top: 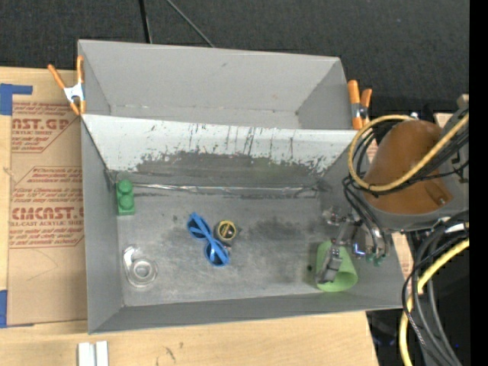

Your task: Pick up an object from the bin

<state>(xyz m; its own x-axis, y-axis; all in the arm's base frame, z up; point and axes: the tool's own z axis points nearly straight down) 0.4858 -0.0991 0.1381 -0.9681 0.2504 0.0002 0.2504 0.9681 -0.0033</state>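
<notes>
End effector (335, 259) is down in the near right corner of the bin (229, 90), right on top of a pale green plastic cup-like piece (343, 279) lying on the floor close to the right wall. Can't tell from this angle whether it's open or closed, or whether it actually has the piece, since the wrist hardware and cables mask the contact. My read is that the green piece is the target. It looks light, thin-walled and hollow, so probably a bit springy under squeeze, and smooth enough to slip or pop out if pinched on the curved body. Better to grip across the rim or the narrower end, square to the wall, with moderate force. It should also roll easily if nudged, and the bin wall next to it leaves little room on that side. The rest is well apart to the left: a blue scissor-shaped piece (207, 239) mid-floor with a small yellow ring (226, 231) touching it, a clear plastic cup (140, 269) near the front left, and a green block (125, 197) against the left wall. None of them interferes with a straight lift.
</notes>
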